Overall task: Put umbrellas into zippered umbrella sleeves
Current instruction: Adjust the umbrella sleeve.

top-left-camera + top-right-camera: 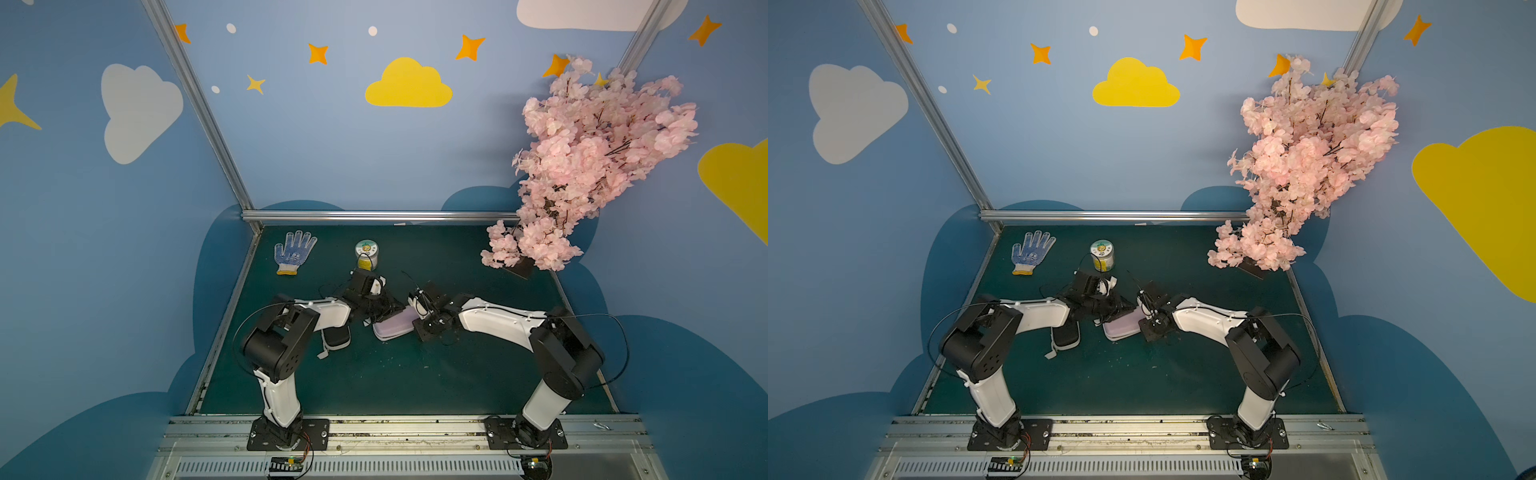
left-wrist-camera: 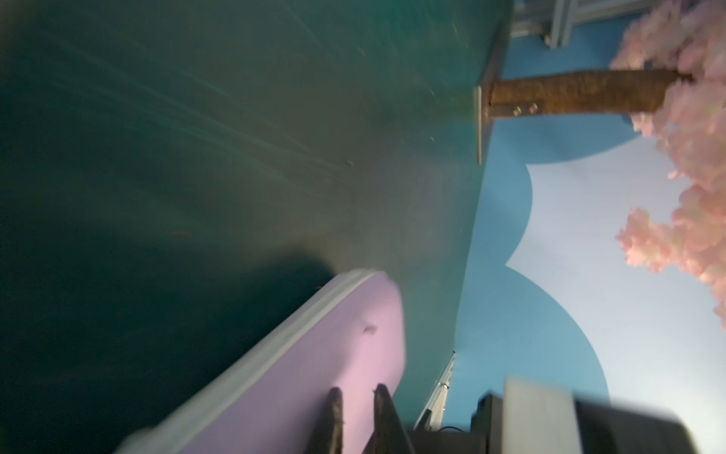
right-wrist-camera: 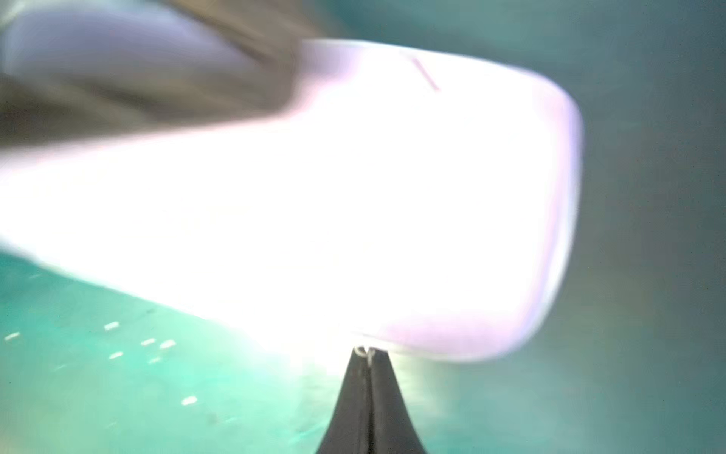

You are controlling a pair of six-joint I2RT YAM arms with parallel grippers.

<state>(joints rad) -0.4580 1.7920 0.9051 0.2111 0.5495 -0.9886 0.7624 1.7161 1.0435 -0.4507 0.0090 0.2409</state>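
1. Sleeves, in both top views: the lilac sleeve [image 1: 395, 326] lies mid-mat between the 2 grippers. The black sleeve [image 1: 337, 336] lies partly under the left forearm, its grey strap trailing on the green mat [image 1: 374, 374]. No umbrella shows anywhere, and I cannot tell whether either case holds its umbrella. A dotted glove [image 1: 294, 251], a small jar [image 1: 367, 254] and the blossom branch [image 1: 590, 166] sit well back.
2. Left wrist view: the left gripper [image 2: 359, 405] has its jaws a narrow slit apart, laid over the lilac shell with nothing between them. With no hold on this end, a tug from the other side could probably drag or spin the whole case instead of running the zip.
3. Right wrist view, badly overexposed: the right gripper [image 3: 368, 355] has its jaws pressed together at the case's edge. A tiny pale ring sits at the tips, and I cannot tell whether it is pinched. If that is the zip pull, so shallow a nip could slip off.
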